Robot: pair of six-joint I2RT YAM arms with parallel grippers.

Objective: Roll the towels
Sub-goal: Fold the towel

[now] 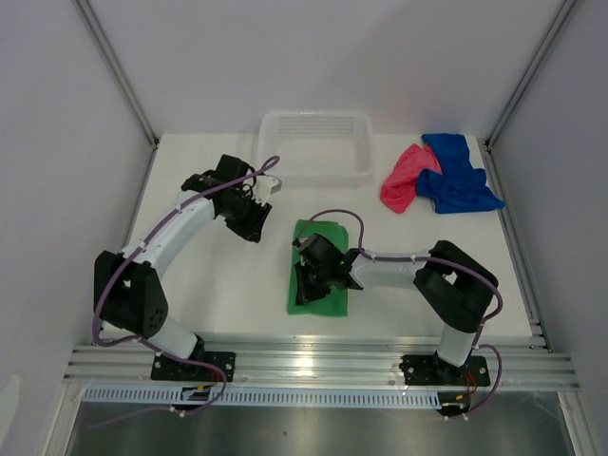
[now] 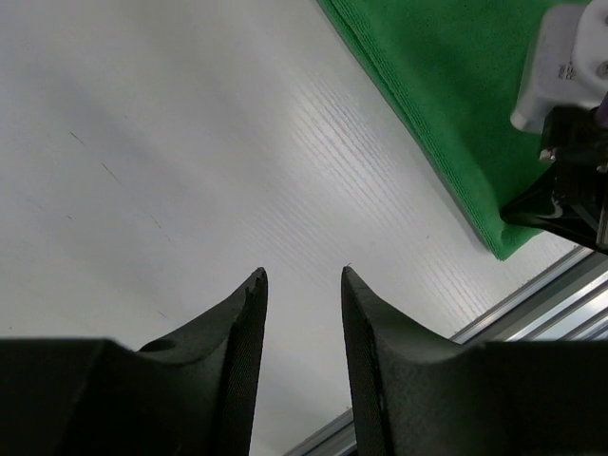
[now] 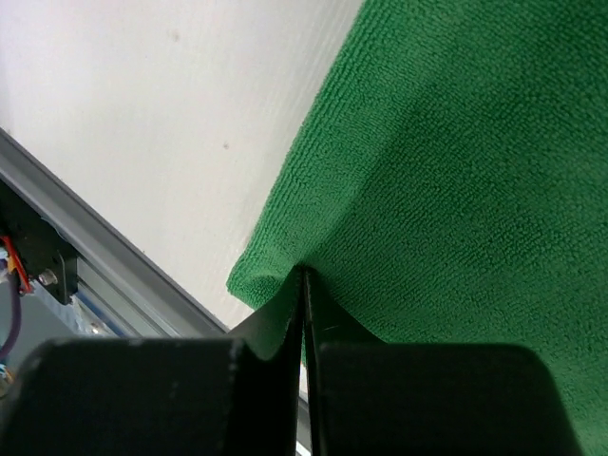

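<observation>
hidden: right gripper covers much of green towel, mid desk by its near edge | claw together, clamped on the towel's near-left corner | left gripper apart, empty, over bare desk | pink towel and blue towel touching, far-right corner

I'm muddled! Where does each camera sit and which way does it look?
Top: above and behind, looking down on table, green towel, both arms.
Left wrist: on left arm, facing bare table; open left gripper shows.
Right wrist: on right arm, close over the towel; right gripper pinches its corner.
Shared: all three show the green towel.
</observation>
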